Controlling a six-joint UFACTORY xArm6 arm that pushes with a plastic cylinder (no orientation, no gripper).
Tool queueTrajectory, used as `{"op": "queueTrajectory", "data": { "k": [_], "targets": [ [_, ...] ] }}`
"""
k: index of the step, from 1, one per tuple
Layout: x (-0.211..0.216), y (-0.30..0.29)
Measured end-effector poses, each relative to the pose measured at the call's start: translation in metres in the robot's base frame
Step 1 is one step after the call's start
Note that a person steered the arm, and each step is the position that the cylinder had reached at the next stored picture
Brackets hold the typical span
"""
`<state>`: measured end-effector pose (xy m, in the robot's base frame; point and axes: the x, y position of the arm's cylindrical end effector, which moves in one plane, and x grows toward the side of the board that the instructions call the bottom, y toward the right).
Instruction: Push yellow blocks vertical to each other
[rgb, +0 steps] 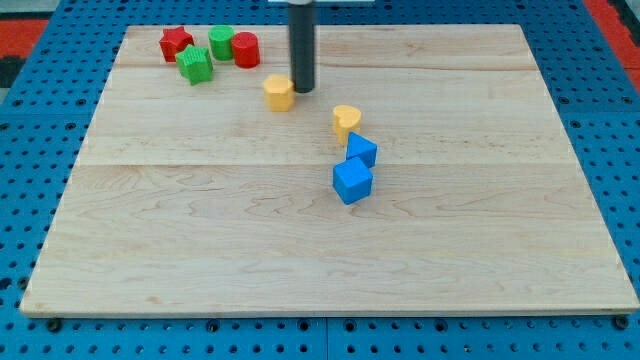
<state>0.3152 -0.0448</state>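
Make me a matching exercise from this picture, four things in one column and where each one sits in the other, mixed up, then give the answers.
Things:
1. my tip
2. yellow heart block
3. red star block
4. blue cube

Places:
A. leftmost of the cluster at the view's top left
B. nearest the view's bottom of all blocks
C. just right of the yellow hexagon block
D. just above the blue blocks

Pairs: 1-C, 2-D, 3-A, 4-B
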Motion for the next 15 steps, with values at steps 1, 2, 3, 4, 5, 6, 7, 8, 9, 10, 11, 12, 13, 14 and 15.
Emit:
{"op": "queueTrajectory", "data": {
  "k": [1, 2, 3, 4, 5, 6, 7, 8, 9, 10, 11, 12, 13, 14, 15],
  "targets": [
    [0.003, 0.022],
    [0.008, 0.07],
    [0.009, 0.098],
    [0.01, 0.114],
    [0.057, 0.18],
    [0.107, 0.219],
    [0.137, 0.19],
    [0.153, 0.141],
    [0.124, 0.097],
    [0.096, 0.032],
    [0.107, 0.031],
    [0.119, 0.064],
    [0.079, 0.097],
    [0.049, 0.017],
    [0.015, -0.025]
  ]
}}
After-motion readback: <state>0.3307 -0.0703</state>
